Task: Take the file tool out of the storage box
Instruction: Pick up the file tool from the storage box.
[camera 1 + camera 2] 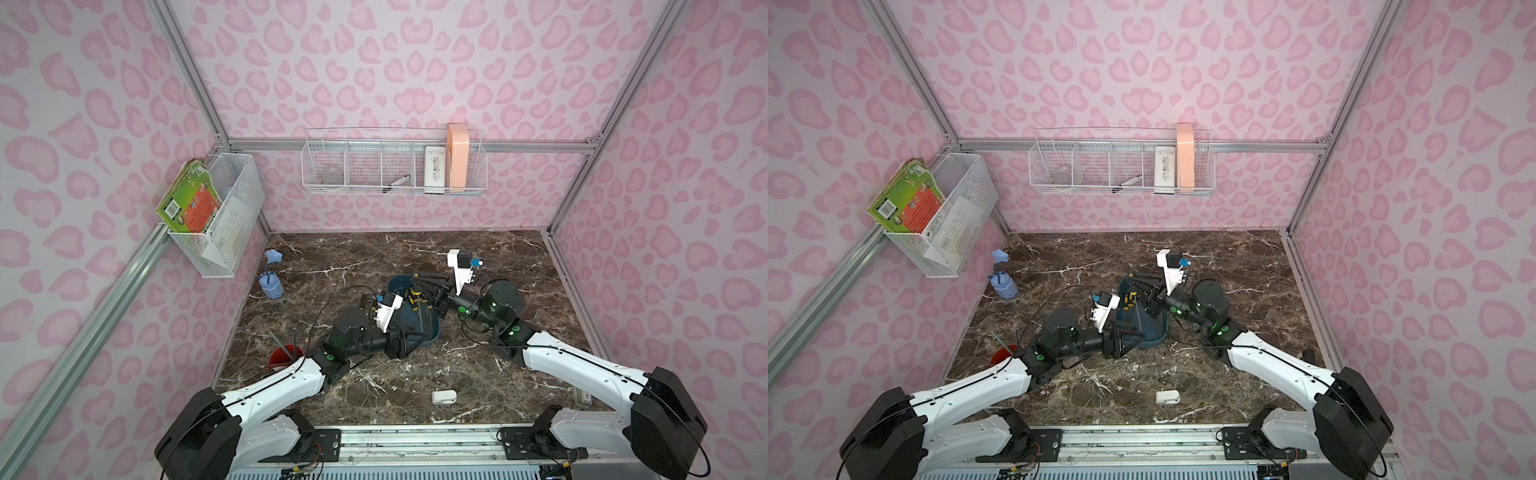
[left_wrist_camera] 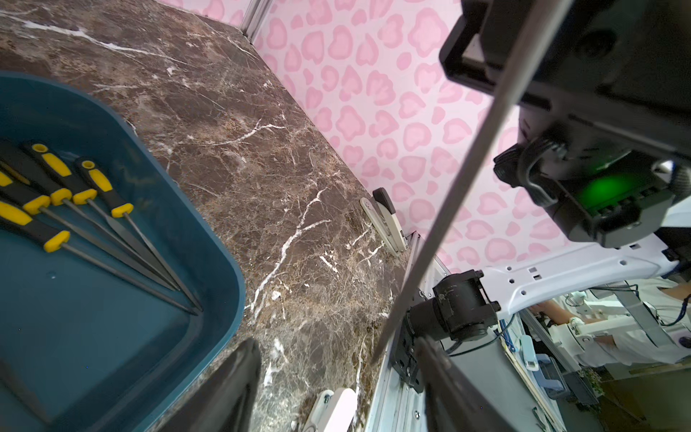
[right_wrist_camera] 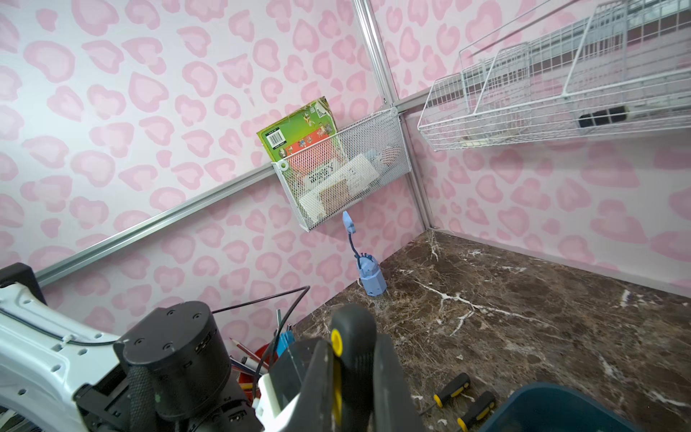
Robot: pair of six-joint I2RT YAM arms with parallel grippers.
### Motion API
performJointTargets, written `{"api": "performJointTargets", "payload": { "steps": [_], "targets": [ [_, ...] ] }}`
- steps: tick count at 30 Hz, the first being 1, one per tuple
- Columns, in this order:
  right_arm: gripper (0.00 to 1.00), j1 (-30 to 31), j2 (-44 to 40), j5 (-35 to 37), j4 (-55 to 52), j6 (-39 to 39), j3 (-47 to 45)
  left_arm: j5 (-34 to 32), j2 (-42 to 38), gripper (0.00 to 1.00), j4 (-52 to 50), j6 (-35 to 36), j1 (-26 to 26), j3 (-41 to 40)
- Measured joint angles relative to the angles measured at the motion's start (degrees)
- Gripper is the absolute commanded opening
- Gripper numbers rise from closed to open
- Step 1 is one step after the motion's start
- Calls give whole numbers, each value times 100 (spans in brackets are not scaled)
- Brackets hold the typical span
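The storage box [image 1: 432, 337] [image 1: 1154, 338] is a dark teal tub in mid-table, and its rim also shows in the wrist views [image 2: 224, 262] [image 3: 553, 404]. Several files with black-and-yellow handles [image 2: 86, 187] lie inside it. My right gripper [image 3: 353, 355] [image 1: 417, 277] is shut on the black-and-yellow handle of one file tool [image 3: 355, 329], held up over the box's far end. Its grey blade [image 2: 448, 209] slants down, and the tip sits between the spread fingers of my left gripper [image 2: 336, 344] [image 1: 409, 332], which is open at the box's near end.
A small white object [image 1: 444, 397] lies near the front edge. A stapler [image 2: 389, 224] lies by the right rail. A red cup with pencils [image 1: 284, 359] stands left of my left arm, a blue gadget [image 1: 271, 286] further back. White wire baskets [image 1: 395, 166] [image 1: 220, 212] hang on the walls.
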Motion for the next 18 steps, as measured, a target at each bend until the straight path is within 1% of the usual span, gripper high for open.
{"api": "performJointTargets", "payload": {
  "steps": [3,4,6,7,8,13,16,18],
  "targets": [
    [5,46,11,0,9,0,9,83,76,63,155,-79,-68,87],
    [5,63,22,2,-9,0,20,101,72,60,201,-79,-76,96],
    [5,79,33,22,-24,-2,28,101,57,59,229,-63,-98,98],
    [5,79,35,28,-24,-4,26,96,46,55,227,-57,-101,98],
    [5,79,37,48,-24,-4,26,94,26,53,219,-48,-107,98],
    [5,74,42,72,-66,-26,28,52,-175,52,42,92,-118,177],
    [5,79,24,109,-66,-26,17,35,-238,48,-57,160,-122,192],
    [5,79,24,111,-68,-28,17,33,-240,43,-133,197,-122,214]
  ]
}}
